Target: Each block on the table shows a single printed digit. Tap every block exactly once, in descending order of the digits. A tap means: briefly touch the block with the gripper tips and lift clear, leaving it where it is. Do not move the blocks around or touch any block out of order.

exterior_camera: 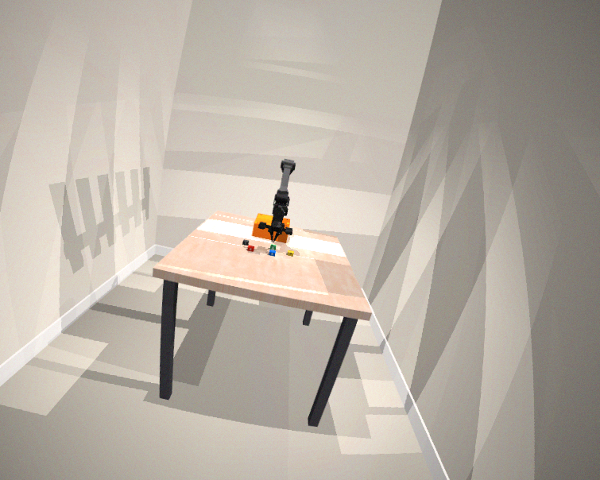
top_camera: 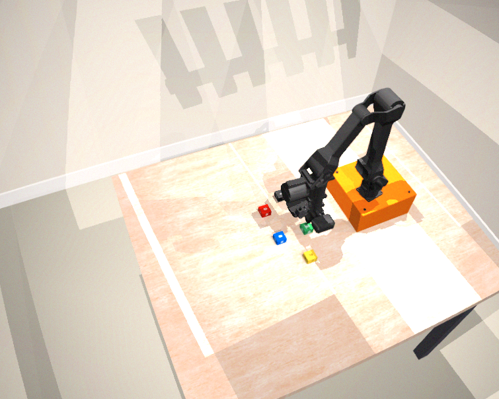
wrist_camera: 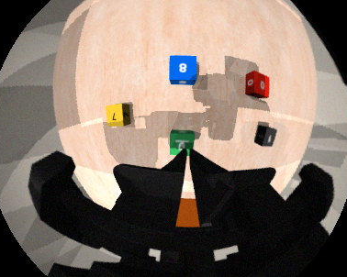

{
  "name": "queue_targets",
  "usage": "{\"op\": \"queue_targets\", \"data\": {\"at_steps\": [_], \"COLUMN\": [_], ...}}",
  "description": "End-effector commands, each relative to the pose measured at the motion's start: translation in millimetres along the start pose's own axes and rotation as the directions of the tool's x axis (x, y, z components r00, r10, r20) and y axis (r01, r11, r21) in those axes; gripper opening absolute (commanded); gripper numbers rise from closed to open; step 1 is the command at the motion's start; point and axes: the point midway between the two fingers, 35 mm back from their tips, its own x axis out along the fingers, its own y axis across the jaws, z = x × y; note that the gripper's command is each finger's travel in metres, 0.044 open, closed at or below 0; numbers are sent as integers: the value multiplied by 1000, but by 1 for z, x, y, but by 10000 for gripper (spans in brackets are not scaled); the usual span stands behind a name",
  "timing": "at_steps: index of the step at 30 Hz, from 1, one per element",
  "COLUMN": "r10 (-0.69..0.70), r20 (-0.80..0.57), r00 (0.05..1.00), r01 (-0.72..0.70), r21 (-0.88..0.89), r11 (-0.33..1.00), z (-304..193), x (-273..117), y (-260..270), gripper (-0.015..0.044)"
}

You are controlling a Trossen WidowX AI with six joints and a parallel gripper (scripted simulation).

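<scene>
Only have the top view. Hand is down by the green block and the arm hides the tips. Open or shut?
Observer: Shut. In the wrist view the hand has its fingertips together at the near edge of the green block, with nothing between them. I cannot tell whether they touch it.
Operator: Digits are too small on my feed. Which can you read?
Observer: In the wrist view the blue block reads 8 and the yellow block reads 7. The green block's digit is not legible, since the tips sit right at it.
</scene>
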Motion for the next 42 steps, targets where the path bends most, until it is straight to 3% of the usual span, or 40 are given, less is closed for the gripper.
{"op": "queue_targets", "data": {"at_steps": [1,12,21,26,32,42], "r10": [-5,-5,-5,-5,-5,-5], "r20": [-14,-15,-14,-14,-14,-7], "r00": [1000,1000,1000,1000,1000,1000], "r01": [5,5,5,5,5,5], "r21": [-3,-3,-3,-3,-3,-3], "r11": [1000,1000,1000,1000,1000,1000], "z": [-3,-4,-1,-1,0,95], "x": [9,16,-24,-93,-96,-96], "y": [-1,-1,-1,0,0,4], "gripper": [20,20,20,20,20,20]}}
